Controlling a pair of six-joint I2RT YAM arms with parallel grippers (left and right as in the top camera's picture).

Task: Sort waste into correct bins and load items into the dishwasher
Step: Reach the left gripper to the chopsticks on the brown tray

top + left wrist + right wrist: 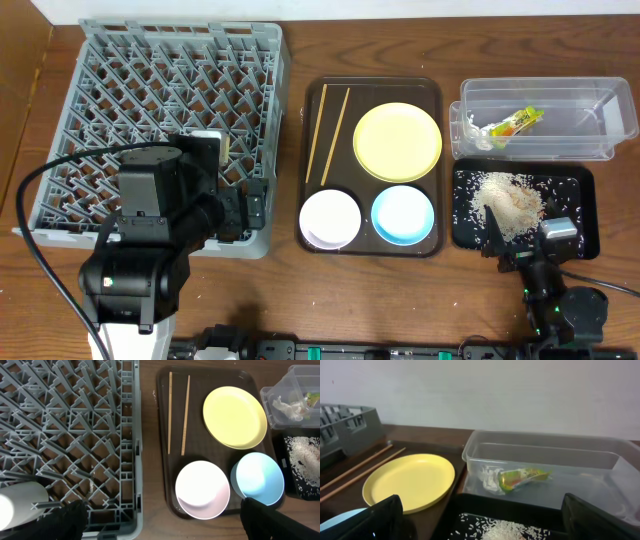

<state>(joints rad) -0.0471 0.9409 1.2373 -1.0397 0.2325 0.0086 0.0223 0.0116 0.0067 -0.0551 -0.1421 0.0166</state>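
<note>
The grey dish rack fills the left. A white cup lies in it near its front edge. My left gripper is open and empty over the rack's front right corner. The brown tray holds two chopsticks, a yellow plate, a white-pinkish bowl and a light blue bowl. The green-and-yellow wrapper lies in the clear tub. Rice crumbs lie in the black tray. My right gripper is open and empty at that tray's front edge.
The rack's side wall stands close to the brown tray's left edge. A black cable loops over the rack's front left.
</note>
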